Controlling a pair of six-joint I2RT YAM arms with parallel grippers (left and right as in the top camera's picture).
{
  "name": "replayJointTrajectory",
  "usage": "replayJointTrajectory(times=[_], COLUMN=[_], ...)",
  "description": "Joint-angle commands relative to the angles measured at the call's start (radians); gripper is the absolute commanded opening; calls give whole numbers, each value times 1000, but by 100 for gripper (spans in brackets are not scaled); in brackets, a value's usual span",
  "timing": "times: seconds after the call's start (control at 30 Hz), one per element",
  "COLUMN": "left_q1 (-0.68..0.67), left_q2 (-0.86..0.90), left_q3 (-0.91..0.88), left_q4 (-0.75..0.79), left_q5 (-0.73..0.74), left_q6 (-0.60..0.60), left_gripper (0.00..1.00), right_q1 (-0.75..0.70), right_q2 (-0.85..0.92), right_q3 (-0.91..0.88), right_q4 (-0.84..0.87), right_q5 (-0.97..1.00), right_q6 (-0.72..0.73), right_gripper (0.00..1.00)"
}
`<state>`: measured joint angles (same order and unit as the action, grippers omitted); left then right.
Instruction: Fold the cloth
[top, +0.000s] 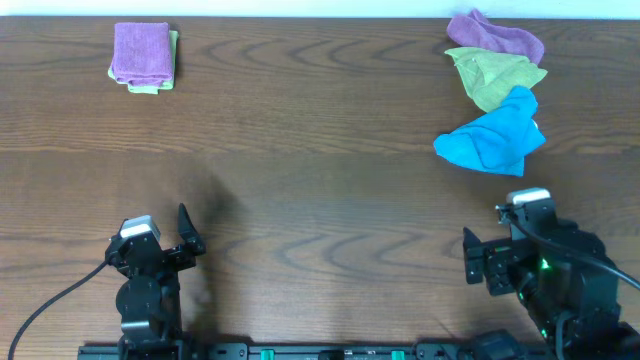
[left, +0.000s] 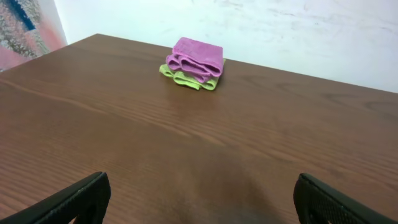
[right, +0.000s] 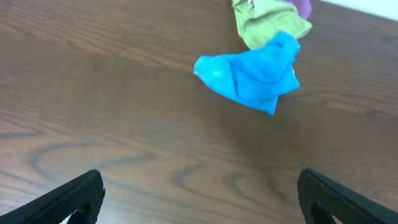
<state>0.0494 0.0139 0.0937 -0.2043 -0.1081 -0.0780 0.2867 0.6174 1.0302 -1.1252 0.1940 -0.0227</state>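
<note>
Three crumpled cloths lie at the far right of the table: a blue cloth (top: 492, 140), a green cloth (top: 494, 74) behind it and a purple cloth (top: 496, 36) at the back. The blue cloth (right: 251, 72) and green cloth (right: 267, 22) also show in the right wrist view. A folded purple cloth (top: 141, 52) lies on a folded green cloth (top: 160, 86) at the far left, also in the left wrist view (left: 196, 57). My left gripper (top: 172, 245) is open and empty near the front left. My right gripper (top: 490, 250) is open and empty near the front right.
The brown wooden table (top: 320, 180) spans the view. A white wall stands beyond its far edge (left: 280, 25). Cables run from both arm bases at the front edge.
</note>
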Motion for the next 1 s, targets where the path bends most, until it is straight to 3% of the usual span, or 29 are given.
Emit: replayJointTrajectory(times=[0.0, 0.23, 0.63, 0.97], left_q1=[-4, -4, -4, -4], left_q2=[-10, -10, -10, -10], left_q3=[-31, -31, -31, -31], left_q4=[-3, -3, -3, -3], left_q5=[4, 4, 4, 4], left_q6=[-5, -5, -5, -5], left_gripper=[96, 95, 95, 95], right_q1=[-43, -77, -140, -246], right_q2=[-53, -299, -599, -612], right_q3=[-15, -225, -695, -813], right_q4=[61, 340, 581, 629], right_q5=[14, 6, -4, -18], right_q6=[-46, -45, -34, -34], right_gripper=[99, 99, 99, 99])
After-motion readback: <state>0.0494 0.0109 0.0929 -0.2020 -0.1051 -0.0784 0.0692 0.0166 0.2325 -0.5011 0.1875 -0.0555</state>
